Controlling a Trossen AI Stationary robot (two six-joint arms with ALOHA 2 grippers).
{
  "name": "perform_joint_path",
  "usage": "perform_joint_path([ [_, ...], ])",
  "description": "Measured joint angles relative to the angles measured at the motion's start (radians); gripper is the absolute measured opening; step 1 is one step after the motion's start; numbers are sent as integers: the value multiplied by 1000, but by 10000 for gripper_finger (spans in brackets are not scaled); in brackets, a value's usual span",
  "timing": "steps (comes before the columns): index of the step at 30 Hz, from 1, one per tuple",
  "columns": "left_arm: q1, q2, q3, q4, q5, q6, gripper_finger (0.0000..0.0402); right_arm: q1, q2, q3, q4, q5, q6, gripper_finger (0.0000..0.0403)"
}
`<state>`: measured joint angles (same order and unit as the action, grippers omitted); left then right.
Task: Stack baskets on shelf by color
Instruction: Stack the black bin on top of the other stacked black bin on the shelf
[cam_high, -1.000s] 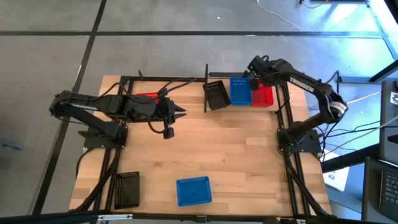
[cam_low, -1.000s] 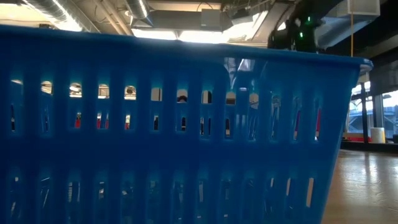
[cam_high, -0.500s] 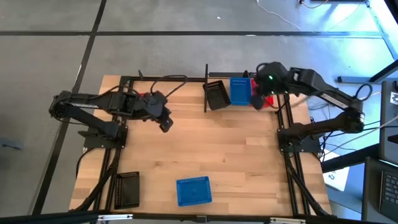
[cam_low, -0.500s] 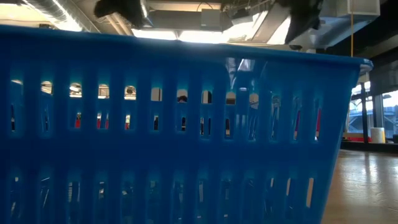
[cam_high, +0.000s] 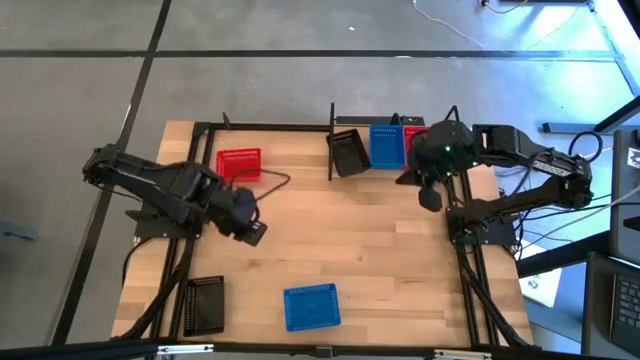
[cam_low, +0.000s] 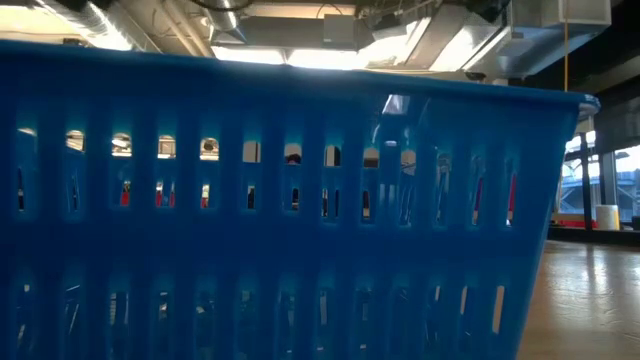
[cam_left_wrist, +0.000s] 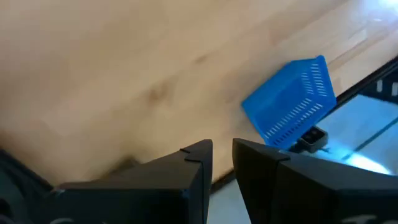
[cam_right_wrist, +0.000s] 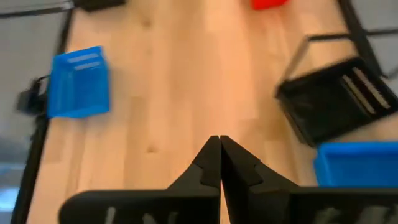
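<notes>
My left tool (cam_high: 252, 233), fingers nearly together and empty, hangs over the table's left half, with the loose blue basket (cam_high: 311, 306) lying toward the near edge, nearer it than my right tool (cam_high: 429, 196), closed and empty by the shelf (cam_high: 331, 140). That basket looks empty.
</notes>
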<state>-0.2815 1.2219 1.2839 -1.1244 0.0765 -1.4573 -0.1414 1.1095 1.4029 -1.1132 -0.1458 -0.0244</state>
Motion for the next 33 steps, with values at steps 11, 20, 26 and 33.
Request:
perform_joint_path([
  [11,-255,62,0,42,-24,-355,55,28,0,0,28,-92,-63,0],
  [20,-393,176,0,42,47,-788,55,28,0,0,31,-94,-63,0],
  [26,-467,271,0,53,80,-881,55,28,0,0,32,-95,-63,0],
  [33,-505,377,0,89,66,-889,55,28,0,0,33,-172,-89,0],
])
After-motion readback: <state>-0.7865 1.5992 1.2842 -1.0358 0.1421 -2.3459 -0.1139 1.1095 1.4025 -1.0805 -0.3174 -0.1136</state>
